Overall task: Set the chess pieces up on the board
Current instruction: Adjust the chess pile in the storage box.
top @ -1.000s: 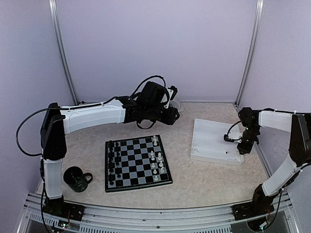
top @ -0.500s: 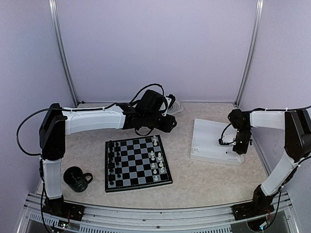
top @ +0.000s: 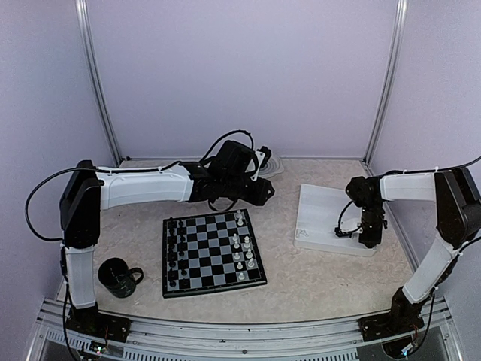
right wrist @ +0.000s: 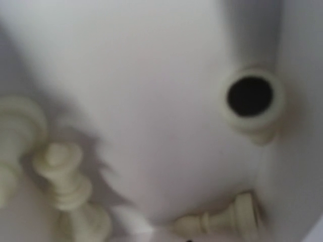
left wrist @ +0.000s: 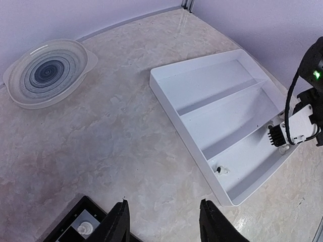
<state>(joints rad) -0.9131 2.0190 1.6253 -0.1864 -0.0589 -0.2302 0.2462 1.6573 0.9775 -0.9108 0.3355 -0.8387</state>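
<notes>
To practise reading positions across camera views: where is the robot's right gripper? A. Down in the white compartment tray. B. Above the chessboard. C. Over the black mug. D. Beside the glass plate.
A: the right gripper reaches down into the white tray, as the top and left wrist views both show.

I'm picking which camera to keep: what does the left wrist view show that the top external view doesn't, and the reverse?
Left wrist only: the inner dividers of the white rectangular tray and a white chess piece lying there. Top external only: the black mug and the whole checkered chessboard. Both: the tray and the right gripper reaching into it.
</notes>
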